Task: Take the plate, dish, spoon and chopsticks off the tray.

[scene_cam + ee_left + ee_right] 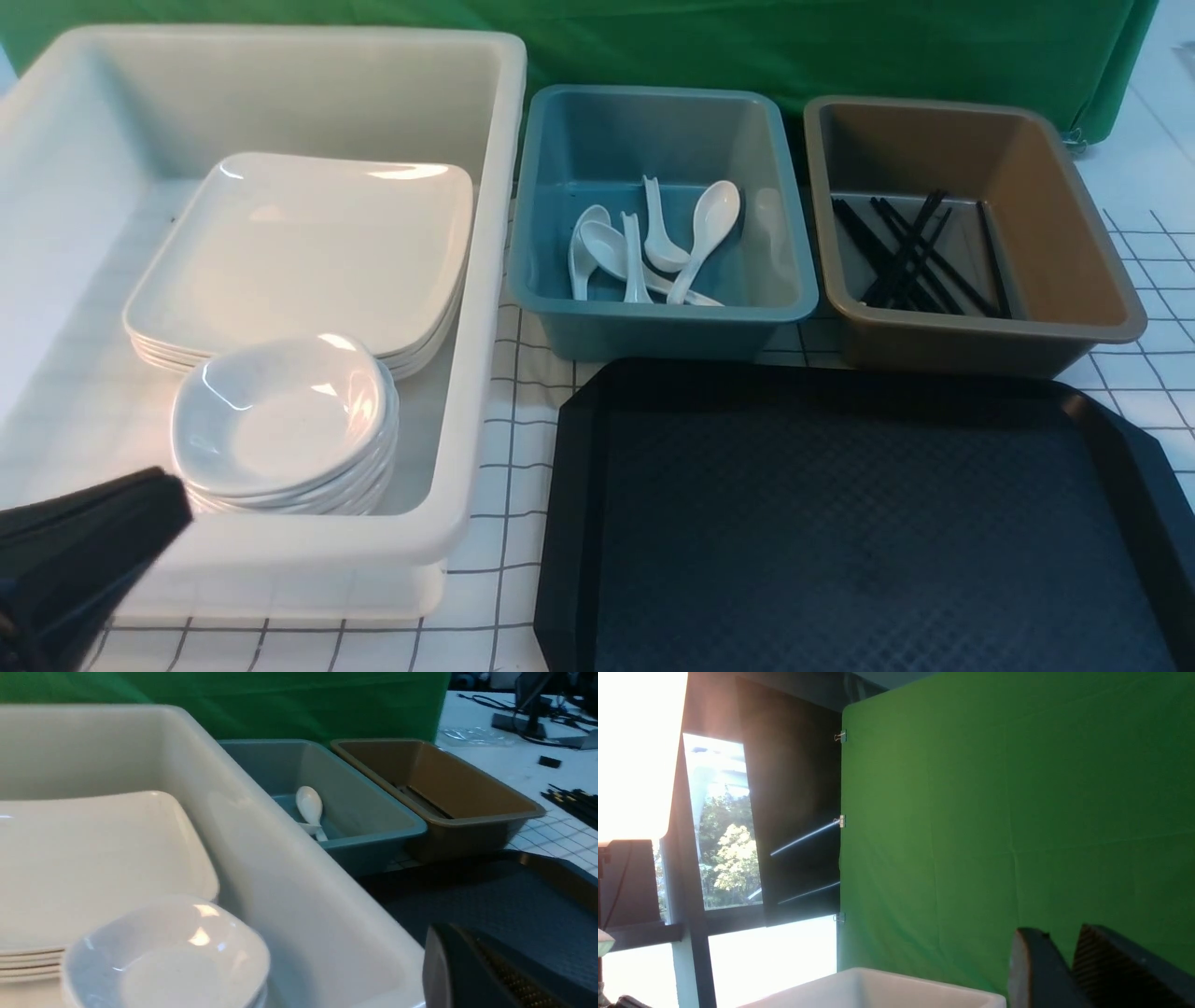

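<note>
Tray (840, 523) lies bare; plates (308, 252) beside left end effector (84, 551), which is closed, empty. Right end effector (1069, 961) shows a narrow gap, holding nothing. Judged complete; retract clear.

Even, bright light in the front view, with soft glare on the white plate (303, 247) and small dishes (280, 415). The left wrist view is slightly blurred. In the right wrist view, the window (724, 821) is overexposed.
</note>
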Controlling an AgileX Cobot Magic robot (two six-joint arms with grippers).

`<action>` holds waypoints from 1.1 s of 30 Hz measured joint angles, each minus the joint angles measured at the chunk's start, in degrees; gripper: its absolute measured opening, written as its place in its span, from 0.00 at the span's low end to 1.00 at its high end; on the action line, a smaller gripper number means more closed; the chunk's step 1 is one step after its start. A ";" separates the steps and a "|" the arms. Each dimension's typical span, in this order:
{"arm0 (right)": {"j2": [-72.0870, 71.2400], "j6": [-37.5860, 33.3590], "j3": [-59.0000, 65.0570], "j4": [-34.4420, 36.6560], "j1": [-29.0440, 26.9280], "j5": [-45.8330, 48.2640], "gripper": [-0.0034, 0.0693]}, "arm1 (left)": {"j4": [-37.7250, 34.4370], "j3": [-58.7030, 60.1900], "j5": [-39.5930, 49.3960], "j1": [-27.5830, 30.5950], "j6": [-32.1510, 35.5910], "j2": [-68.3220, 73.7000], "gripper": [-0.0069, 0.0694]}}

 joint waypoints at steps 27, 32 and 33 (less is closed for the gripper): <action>0.06 0.00 0.00 0.00 0.00 0.28 0.35 | 4.05 18.61 -3.12 23.43 3.02 -15.54 0.09; 0.06 0.00 0.00 0.00 0.00 0.28 0.36 | 4.05 18.61 -3.12 23.46 3.02 -15.54 0.09; 0.06 0.00 0.00 0.00 0.00 0.28 0.36 | 4.08 18.61 -3.12 23.46 3.02 -15.54 0.09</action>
